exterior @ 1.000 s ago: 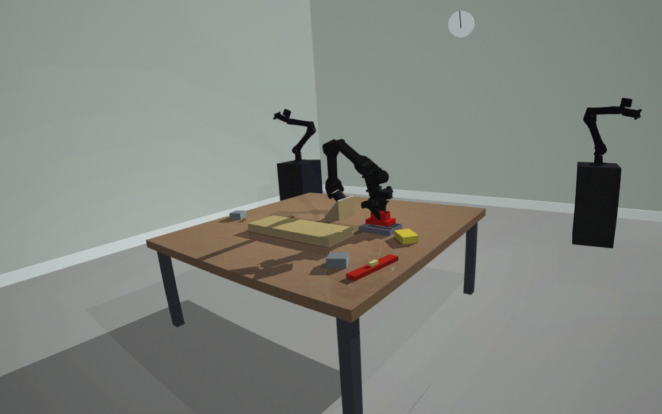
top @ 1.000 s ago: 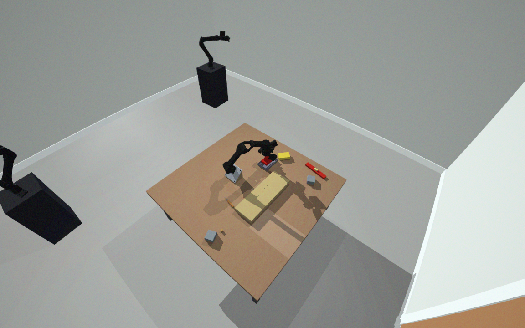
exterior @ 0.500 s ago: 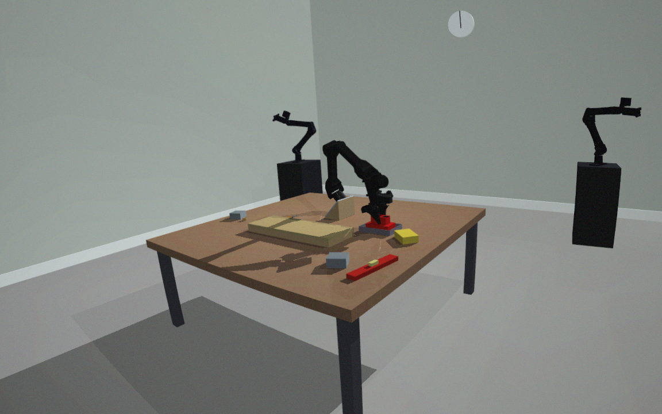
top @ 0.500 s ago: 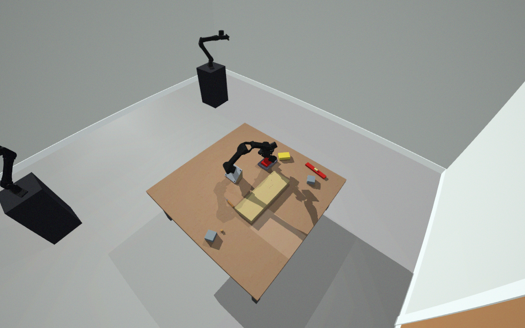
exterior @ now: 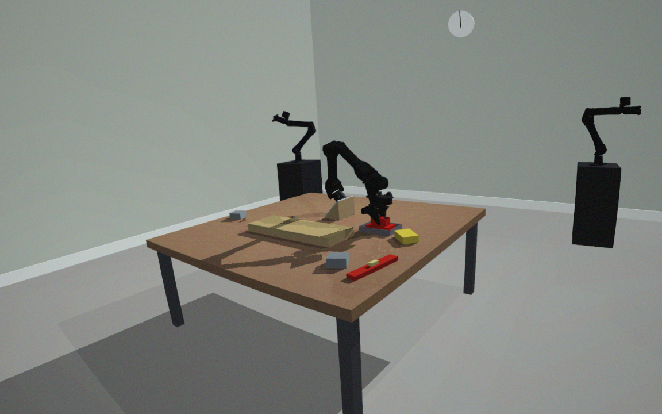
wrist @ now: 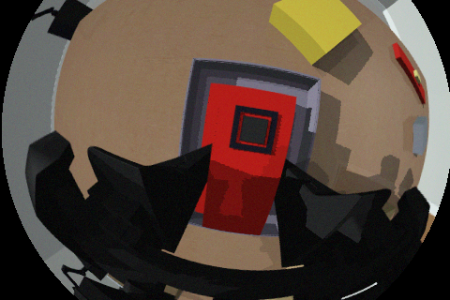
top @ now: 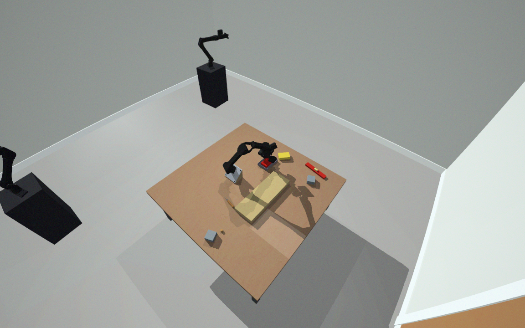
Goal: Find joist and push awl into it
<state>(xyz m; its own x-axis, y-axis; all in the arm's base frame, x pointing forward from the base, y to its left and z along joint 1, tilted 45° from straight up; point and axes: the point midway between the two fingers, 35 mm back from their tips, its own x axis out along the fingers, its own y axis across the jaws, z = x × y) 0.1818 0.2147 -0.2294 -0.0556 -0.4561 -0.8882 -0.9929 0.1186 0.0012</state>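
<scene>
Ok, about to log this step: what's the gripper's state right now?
Gripper: just starting to open around the red stud finder, which sits in the grey tray; fingers barely parted.

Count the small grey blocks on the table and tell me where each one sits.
2. One grey block lies beside the red level; the other grey block sits near the table's opposite edge, past the floor panel.
</scene>
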